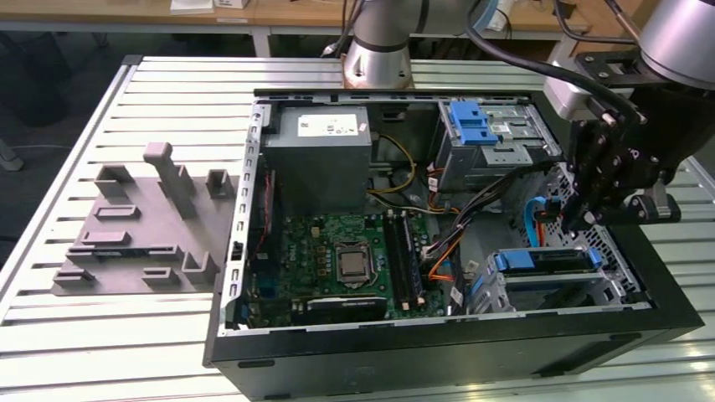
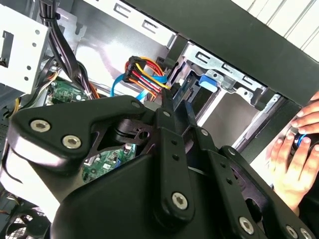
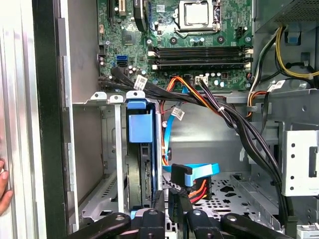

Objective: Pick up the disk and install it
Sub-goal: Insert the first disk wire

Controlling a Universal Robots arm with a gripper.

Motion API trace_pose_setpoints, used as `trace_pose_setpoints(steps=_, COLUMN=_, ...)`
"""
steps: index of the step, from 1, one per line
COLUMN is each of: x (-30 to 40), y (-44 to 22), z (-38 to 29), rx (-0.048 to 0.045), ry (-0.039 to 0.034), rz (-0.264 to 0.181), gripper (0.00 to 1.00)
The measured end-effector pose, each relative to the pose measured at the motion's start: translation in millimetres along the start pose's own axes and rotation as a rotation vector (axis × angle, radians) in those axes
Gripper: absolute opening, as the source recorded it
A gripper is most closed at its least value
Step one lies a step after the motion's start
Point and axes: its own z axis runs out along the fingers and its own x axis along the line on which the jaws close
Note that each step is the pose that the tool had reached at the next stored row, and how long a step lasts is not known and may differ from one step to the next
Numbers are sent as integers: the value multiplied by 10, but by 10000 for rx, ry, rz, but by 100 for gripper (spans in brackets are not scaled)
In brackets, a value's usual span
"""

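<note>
Disk (image 1: 544, 261) on edge in cage (image 1: 612, 289) — long axis across exterior view — gripper (image 1: 578, 219) jaws: cannot tell.

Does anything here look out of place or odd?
One thing stands out: a person's hand is just outside the case wall, close to the end effector, which is working beside the drive cage. Inside the case nothing looks spilled or broken.

Pale slatted metal table (image 1: 67, 335), wooden workbenches (image 1: 290, 12) behind it, dark floor (image 1: 39, 75) at the exterior view's left
</note>
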Motion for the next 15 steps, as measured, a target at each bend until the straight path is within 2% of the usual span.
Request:
trace_pose_setpoints(steps=9, x=-8, y=20, z=-16, rx=24, ry=-21, rz=2, gripper=25)
trace_pose_setpoints(steps=15, x=-69, y=23, z=-5, rx=25, ry=-21, rz=4, gripper=25)
